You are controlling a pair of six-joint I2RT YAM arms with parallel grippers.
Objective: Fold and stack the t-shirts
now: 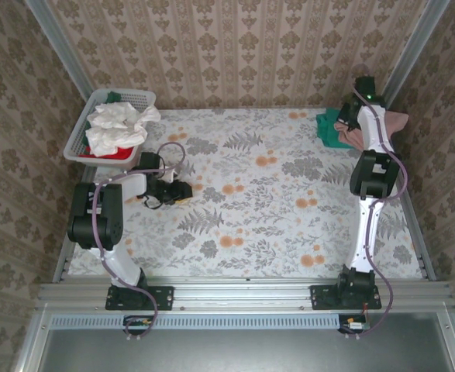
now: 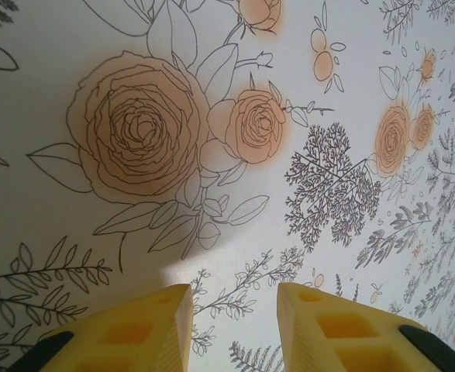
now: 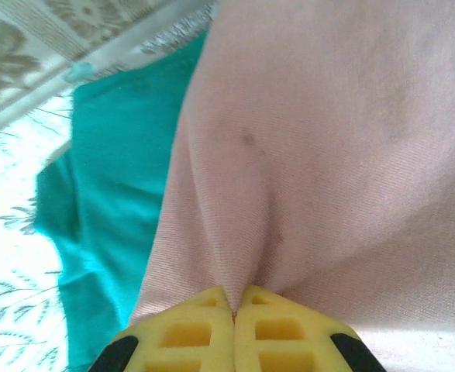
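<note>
Where the shirts lie: the dusty-pink t-shirt [image 3: 328, 155] sits at the far right corner of the table, lapping over the teal-green t-shirt [image 3: 126, 170]; both touch.
Remaining stock: crumpled white cloth [image 1: 118, 124] over red cloth [image 1: 115, 155] in the white slatted basket [image 1: 80, 128] at far left, judged to be shirts not yet folded.
Right claw: the right gripper [image 3: 233, 298] has its fingers closed together on a ridge of the pink fabric; a crease runs straight into the pinch.
Left claw: the left gripper [image 2: 235, 302] stands part-way open with nothing between its fingers, poised over the floral table cover [image 2: 134, 124] near the basket.
Handling, judged: light, limp cloth with no stiffness of its own. It will sag, drag and trail from any single pinch, and the layer beneath may come along with it.
Grip advice, judged: take a hem, shoulder seam or corner, not mid-panel. Two spread grips keep an edge straight for a fold.
Risk, judged: lifting by the present mid-cloth ridge could bunch the pink shirt and disturb the teal one under it.
</note>
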